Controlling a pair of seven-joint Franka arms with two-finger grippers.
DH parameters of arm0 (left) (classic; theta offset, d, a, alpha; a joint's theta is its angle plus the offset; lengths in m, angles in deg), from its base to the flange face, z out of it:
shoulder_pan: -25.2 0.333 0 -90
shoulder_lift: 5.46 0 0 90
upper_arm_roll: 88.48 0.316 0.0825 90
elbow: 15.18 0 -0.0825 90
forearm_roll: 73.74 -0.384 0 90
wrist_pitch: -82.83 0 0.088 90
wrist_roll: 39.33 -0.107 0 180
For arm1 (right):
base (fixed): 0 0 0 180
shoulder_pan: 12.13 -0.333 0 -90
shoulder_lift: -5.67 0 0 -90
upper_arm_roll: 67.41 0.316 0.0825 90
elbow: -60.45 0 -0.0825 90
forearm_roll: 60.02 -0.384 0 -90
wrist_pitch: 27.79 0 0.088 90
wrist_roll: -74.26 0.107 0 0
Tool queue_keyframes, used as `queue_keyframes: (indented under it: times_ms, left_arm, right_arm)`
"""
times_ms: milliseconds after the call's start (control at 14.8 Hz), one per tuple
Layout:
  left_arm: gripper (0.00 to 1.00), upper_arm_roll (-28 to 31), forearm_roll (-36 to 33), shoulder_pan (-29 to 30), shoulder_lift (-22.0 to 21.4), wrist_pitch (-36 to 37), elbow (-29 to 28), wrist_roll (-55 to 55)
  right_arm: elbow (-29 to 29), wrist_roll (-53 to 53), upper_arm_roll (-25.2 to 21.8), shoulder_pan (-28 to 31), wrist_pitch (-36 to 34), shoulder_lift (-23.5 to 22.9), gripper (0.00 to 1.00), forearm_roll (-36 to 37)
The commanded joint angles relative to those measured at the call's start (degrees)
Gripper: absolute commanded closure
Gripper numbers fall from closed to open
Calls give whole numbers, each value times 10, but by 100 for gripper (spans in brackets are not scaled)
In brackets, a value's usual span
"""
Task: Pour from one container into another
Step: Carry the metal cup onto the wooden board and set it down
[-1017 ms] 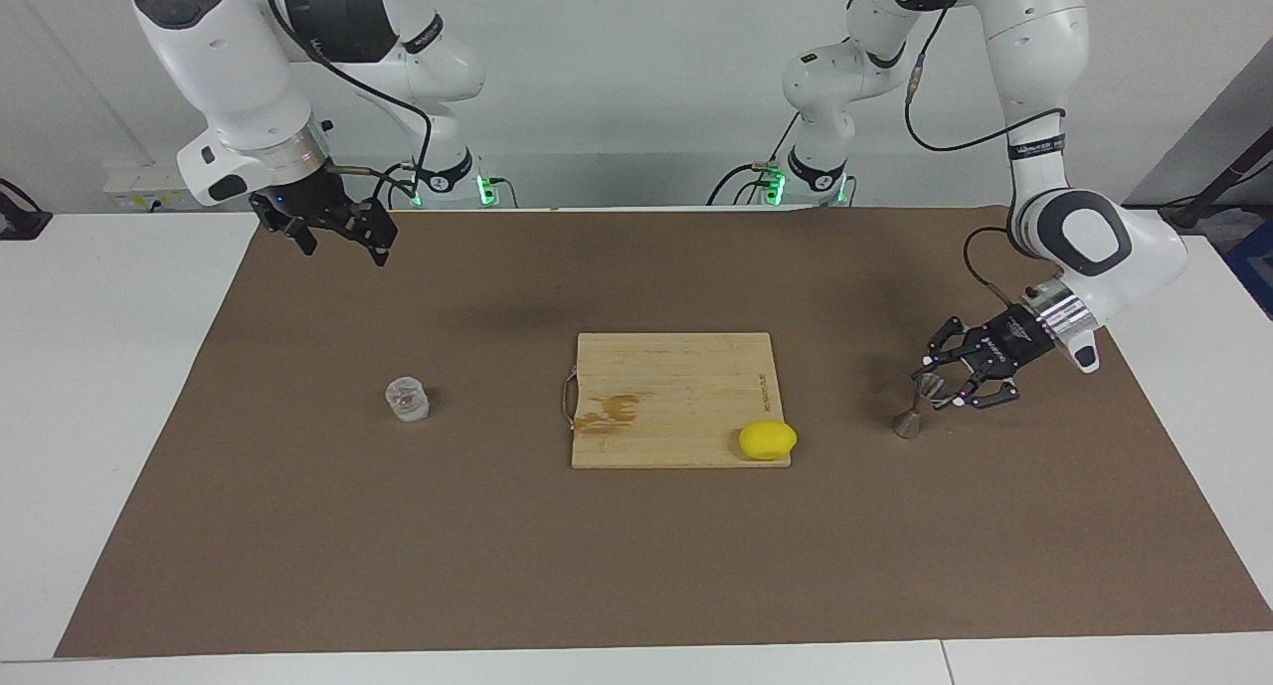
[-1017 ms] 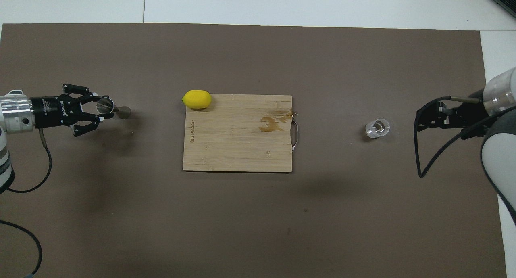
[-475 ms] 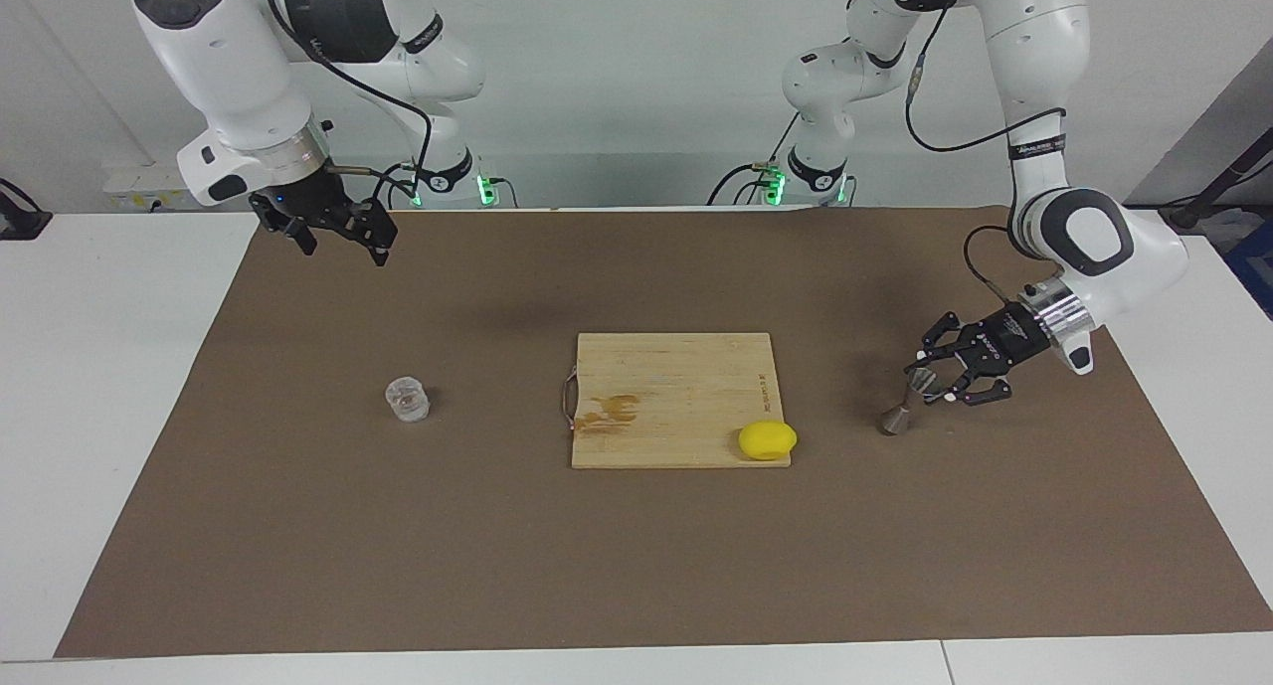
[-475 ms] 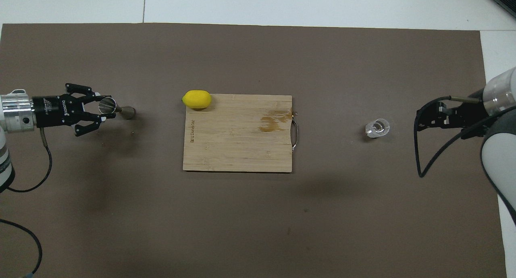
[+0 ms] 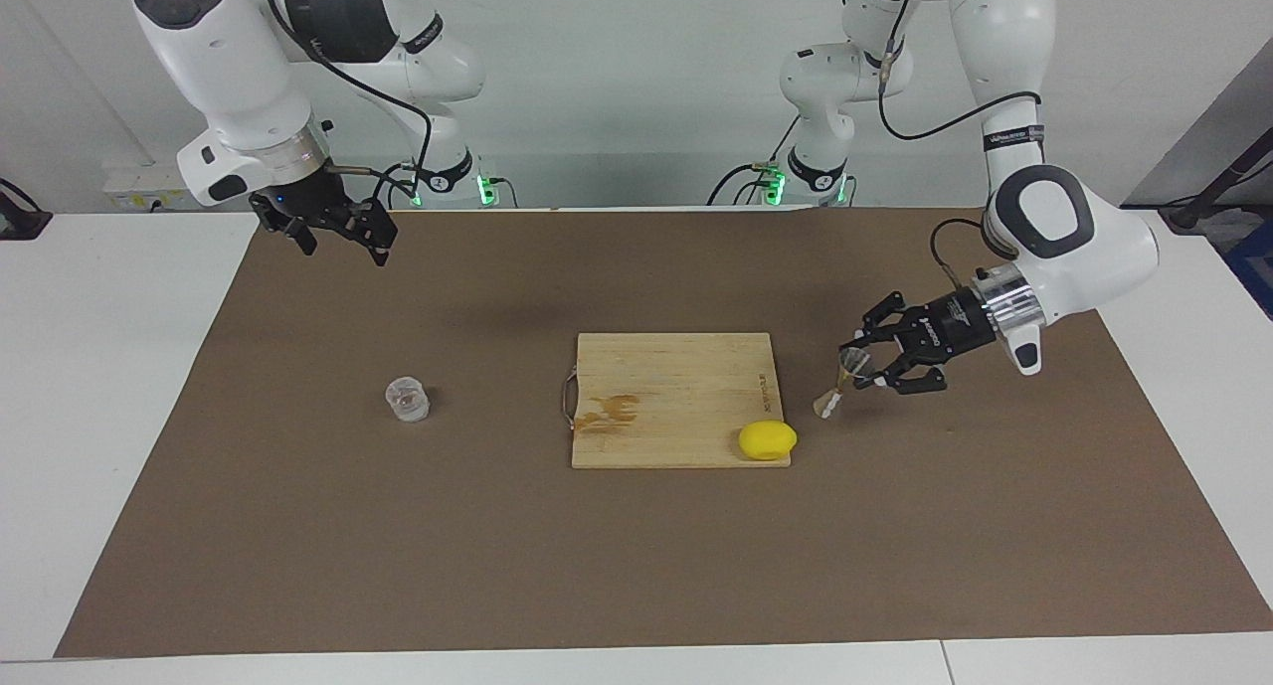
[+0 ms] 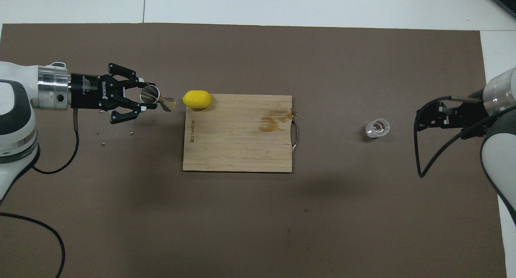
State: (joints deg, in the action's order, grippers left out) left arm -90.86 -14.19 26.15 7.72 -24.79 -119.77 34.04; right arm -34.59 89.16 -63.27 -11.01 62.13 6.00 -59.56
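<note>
Carrying: the left gripper [image 5: 863, 369] has its fingers closed on the upper cone of the jigger [image 5: 841, 380], which hangs over the brown mat [image 5: 398, 526], just beside the cutting board [image 5: 676, 387] and near the lemon [image 5: 767, 439].
Jigger: it looks tilted, its lower cone pointing toward the board; judged, it should be levelled before it is set down.
Glass cup: the cup [image 5: 407, 400] stands on the mat toward the right arm's end, well apart from the jigger.
Right gripper [image 5: 343, 230]: waiting above the mat, holding nothing; its fingers are apart.
Doing it well: keep the grip firm, travel slowly, clear the lemon, and land the jigger upright within the right arm's reach.
Risk: a tilted landing would likely topple it.
</note>
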Motion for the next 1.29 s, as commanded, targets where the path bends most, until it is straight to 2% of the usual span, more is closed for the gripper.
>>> queue_keyframes:
  times_ms: [0,136,475,678,814,1220]
  left_arm:
    - [100,9,11,-46,-24,-3,-8,71]
    - [100,9,23,-96,-26,-46,-10,74]
    - [100,9,117,-241,-14,-276,-25,100]
    - [100,9,136,-308,6,-405,-33,102]
    - [100,9,187,-333,16,-450,-33,101]
    - [100,8,194,-373,49,-498,-44,101]
  right_arm:
    - [-15,-11,3,7,4,13,0,2]
    - [-16,-11,4,7,4,13,0,2]
    - [-16,-11,3,7,4,13,0,2]
    - [-16,-11,3,7,4,14,0,2]
    - [-16,-11,3,7,4,13,0,2]
    - [-16,-11,3,7,4,13,0,2]
